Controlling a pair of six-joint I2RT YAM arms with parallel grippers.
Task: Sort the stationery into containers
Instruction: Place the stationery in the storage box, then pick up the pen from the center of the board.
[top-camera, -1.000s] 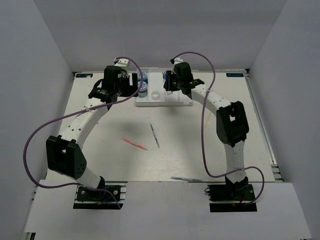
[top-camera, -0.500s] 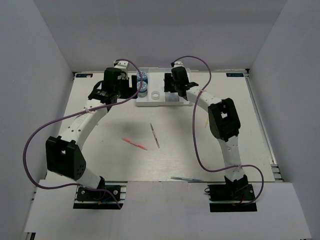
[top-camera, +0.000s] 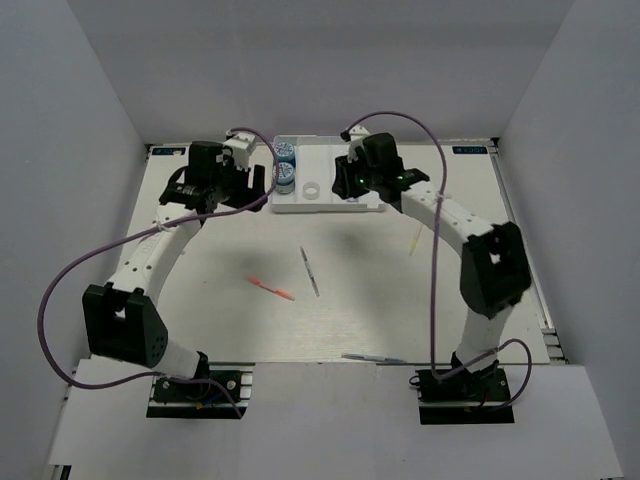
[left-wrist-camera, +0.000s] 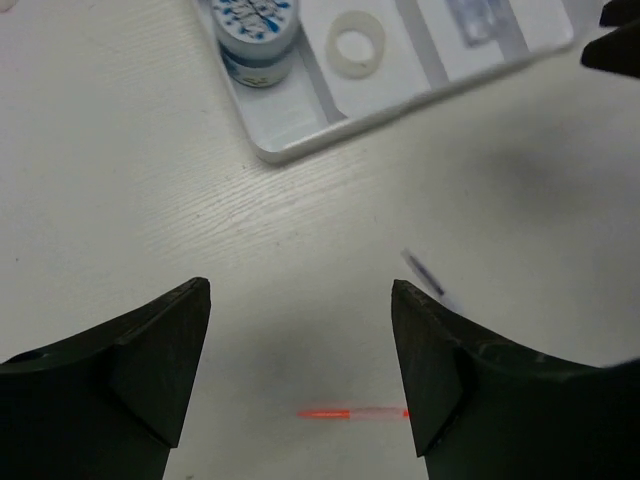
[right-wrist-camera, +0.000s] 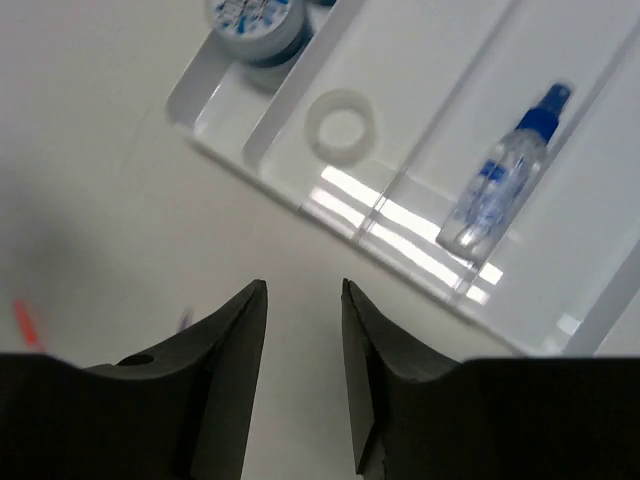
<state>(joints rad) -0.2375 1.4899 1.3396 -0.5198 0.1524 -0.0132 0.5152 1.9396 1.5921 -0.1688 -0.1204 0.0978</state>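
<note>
The white divided tray (top-camera: 322, 207) stands at the back of the table. It holds two blue-and-white lidded tubs (top-camera: 285, 176), a white tape ring (top-camera: 312, 189) and a clear blue-capped glue bottle (right-wrist-camera: 497, 184). On the table lie a pink pen (top-camera: 270, 288), a grey pen (top-camera: 310, 271) and a yellow-green pen (top-camera: 415, 240). My left gripper (left-wrist-camera: 300, 300) is open and empty, left of the tray, with the pink pen (left-wrist-camera: 350, 412) below it. My right gripper (right-wrist-camera: 305, 292) hangs over the tray's front edge, its jaws narrowly apart with nothing between them.
Another thin pen (top-camera: 372, 357) lies at the table's near edge between the arm bases. White walls close in the table on the left, back and right. Purple cables loop from both arms.
The left gripper has moved slightly toward the table's near edge. The right arm's elbow has swung out to the right, with its gripper still over the tray's front.
</note>
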